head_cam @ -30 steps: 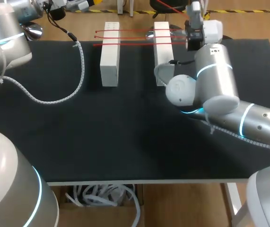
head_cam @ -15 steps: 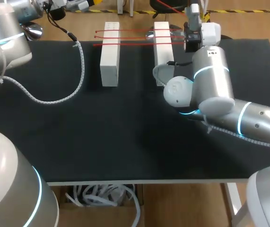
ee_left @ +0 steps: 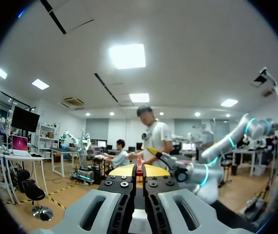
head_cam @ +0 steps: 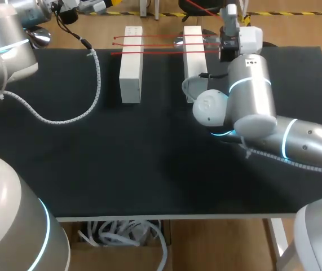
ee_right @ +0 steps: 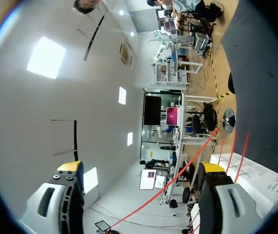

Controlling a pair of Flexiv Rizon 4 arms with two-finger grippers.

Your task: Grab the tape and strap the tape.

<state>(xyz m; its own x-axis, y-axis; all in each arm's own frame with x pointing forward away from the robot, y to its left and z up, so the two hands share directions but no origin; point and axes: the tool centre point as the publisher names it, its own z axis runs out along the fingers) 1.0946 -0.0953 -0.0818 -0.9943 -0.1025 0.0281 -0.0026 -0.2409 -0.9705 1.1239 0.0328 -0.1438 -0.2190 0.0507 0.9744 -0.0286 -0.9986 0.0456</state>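
Note:
Three thin red tapes point(head_cam: 161, 38) stretch side by side across two white blocks point(head_cam: 131, 65) point(head_cam: 193, 53) at the back of the black table. My right gripper point(head_cam: 227, 46) is at their right ends, just past the right block. In the right wrist view my right gripper point(ee_right: 141, 168) stands open, and one red tape point(ee_right: 177, 170) runs between its fingers, close to one fingertip point(ee_right: 212, 168) and apart from the other. My left gripper point(ee_left: 138, 170) is shut on a red tape and points out into the room, away from the table.
A cable in white spiral wrap point(head_cam: 65, 117) curves over the left part of the black mat point(head_cam: 149, 158). My right arm's elbow point(head_cam: 211, 108) hangs over the mat just in front of the right block. My left arm point(head_cam: 3, 53) is at the back left corner.
My right arm's elbow has shifted slightly to the left. Its gripper stays at the tapes' right ends. The left arm, blocks and tapes have not moved.

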